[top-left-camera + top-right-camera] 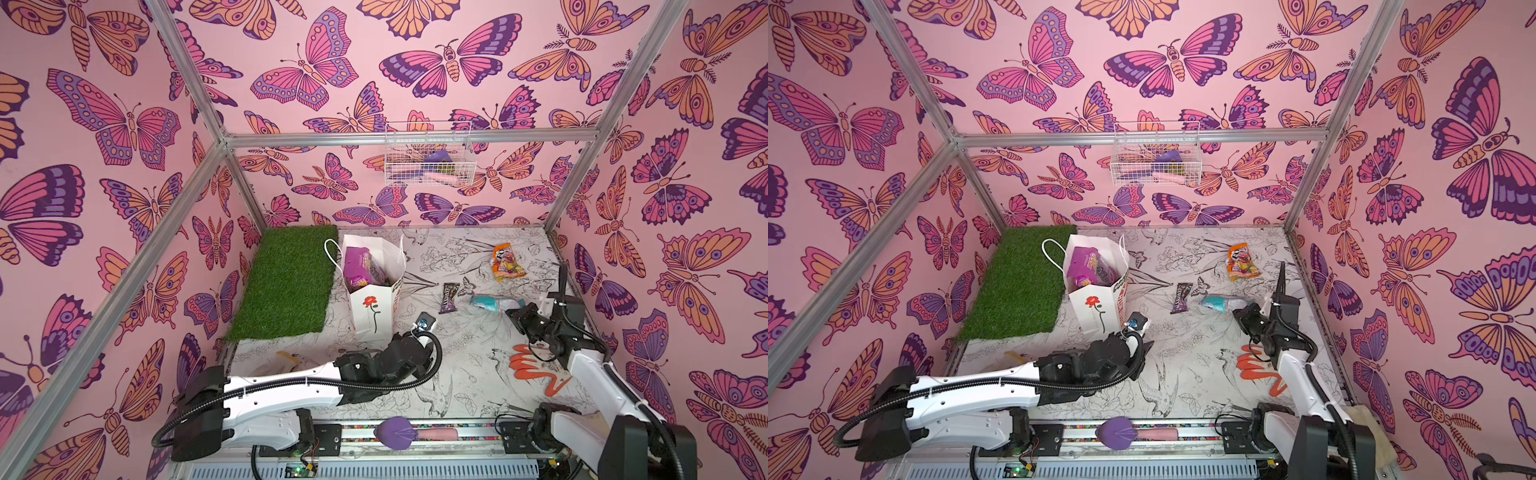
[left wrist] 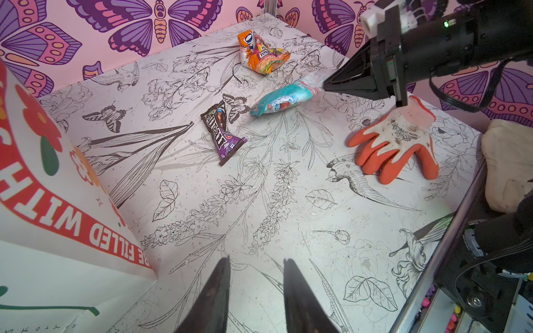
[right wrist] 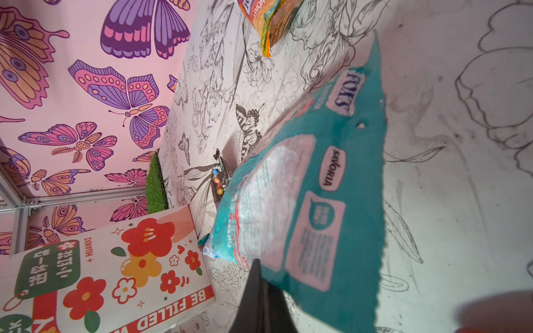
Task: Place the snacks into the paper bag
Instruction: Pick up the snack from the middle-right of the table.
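Right end effector [image 2: 325, 84]: clamped on a side edge of the teal packet [image 2: 284, 98], which extends from its tips toward the paper bag [image 1: 374, 309].

Left end effector [image 2: 256, 288]: jaws narrowly parted, gripping nothing, over the worktop [image 2: 288, 207]. The paper bag stands upright just beside it, with a purple packet [image 1: 358, 266] inside.

The brown bar wrapper [image 1: 449, 298] lies ahead of the left end effector, well apart. The orange packet [image 1: 505, 262] lies beyond the right end effector's tips.

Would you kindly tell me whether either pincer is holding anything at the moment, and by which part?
The right pincer is shut on the teal packet, gripping its side edge. The left pincer is open and holds nothing.
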Robot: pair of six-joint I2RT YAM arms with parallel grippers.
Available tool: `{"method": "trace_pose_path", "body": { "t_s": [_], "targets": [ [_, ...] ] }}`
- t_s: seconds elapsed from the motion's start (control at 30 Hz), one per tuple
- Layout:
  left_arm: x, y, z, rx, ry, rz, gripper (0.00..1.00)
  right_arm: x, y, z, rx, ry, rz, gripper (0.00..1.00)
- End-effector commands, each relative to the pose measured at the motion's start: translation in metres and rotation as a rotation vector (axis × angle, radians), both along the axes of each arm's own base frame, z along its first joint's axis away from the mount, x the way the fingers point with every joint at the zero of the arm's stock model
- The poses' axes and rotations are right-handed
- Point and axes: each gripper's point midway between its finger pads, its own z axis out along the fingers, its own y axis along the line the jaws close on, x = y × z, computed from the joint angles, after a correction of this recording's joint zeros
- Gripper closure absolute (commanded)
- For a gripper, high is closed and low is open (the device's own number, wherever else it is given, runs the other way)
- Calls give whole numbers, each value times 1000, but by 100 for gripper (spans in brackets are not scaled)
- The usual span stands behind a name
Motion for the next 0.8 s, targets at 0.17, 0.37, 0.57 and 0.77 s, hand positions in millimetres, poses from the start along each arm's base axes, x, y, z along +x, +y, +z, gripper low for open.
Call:
{"method": "trace_pose_path", "body": {
  "t_s": [0.17,0.37,0.57,0.77],
  "targets": [
    [-1,-4,12,-28,-17,1,66,-10,0,-2,-25,30,2,100],
    [-1,-5,11,-25,-19,2,66,-9,3,17,-26,-15,11,100],
    [-1,-7,9,-17,-19,-2,66,-12,4,44,-61,-70,28,100],
    [0,-7,10,-18,-20,-2,66,-13,8,53,-63,-92,53,100]
  ]
}}
